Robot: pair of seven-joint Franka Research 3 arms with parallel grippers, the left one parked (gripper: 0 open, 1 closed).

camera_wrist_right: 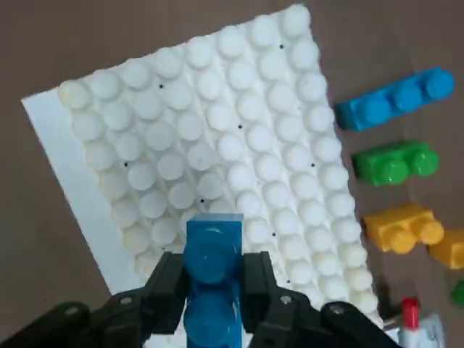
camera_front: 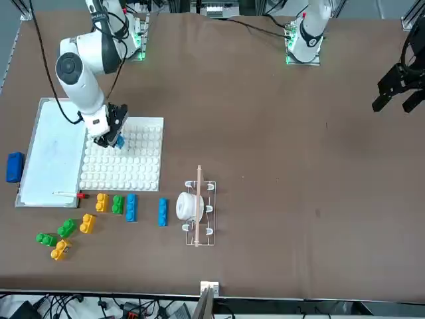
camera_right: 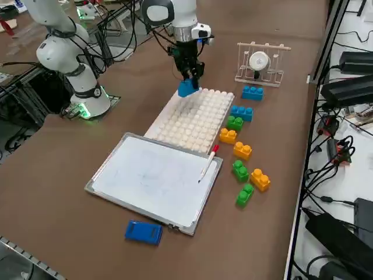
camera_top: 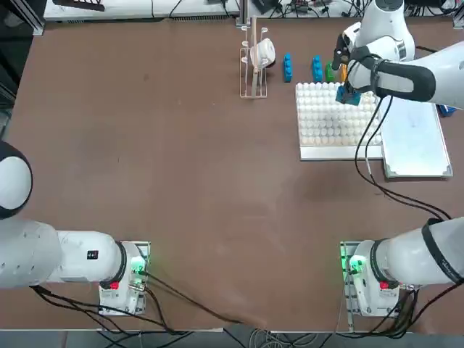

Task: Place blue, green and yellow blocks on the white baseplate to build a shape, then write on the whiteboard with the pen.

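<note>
Nine blocks (camera_front: 101, 202) are what you have to work with: small studded plastic bricks, three blue, three green and three orange-yellow.

Reading the front view from left to right, you first meet one chunky blue eraser (camera_front: 14, 167) on the bench (camera_front: 279, 153), just off the whiteboard's outer edge. Next comes the single whiteboard (camera_front: 53, 149), a smooth white panel in a thin silver-grey frame, longer than the plate beside it. One pen (camera_front: 66, 195), thin and pale with a red end, lies along the whiteboard's edge farthest from the robot, its red tip pointing toward the blocks.

Touching the whiteboard's long side is the one white baseplate (camera_front: 133, 169), roughly square and covered in a dense grid of round studs. Over it, on the whiteboard side, hangs your right gripper (camera_front: 113, 136), pointing down, its two black fingers clamped on the sides of a blue block (camera_wrist_right: 212, 272) with the studs facing up toward the wrist.

The other eight blocks sit loose on the bench past the plate's far edge. Four stand in a row: yellow, green, blue, then a second blue set a little apart. Beyond the row, toward the camera, lie four more in a loose cluster: two green and two yellow.

Last on the right, one small wire rack (camera_front: 199, 207) holds a round white object.
</note>
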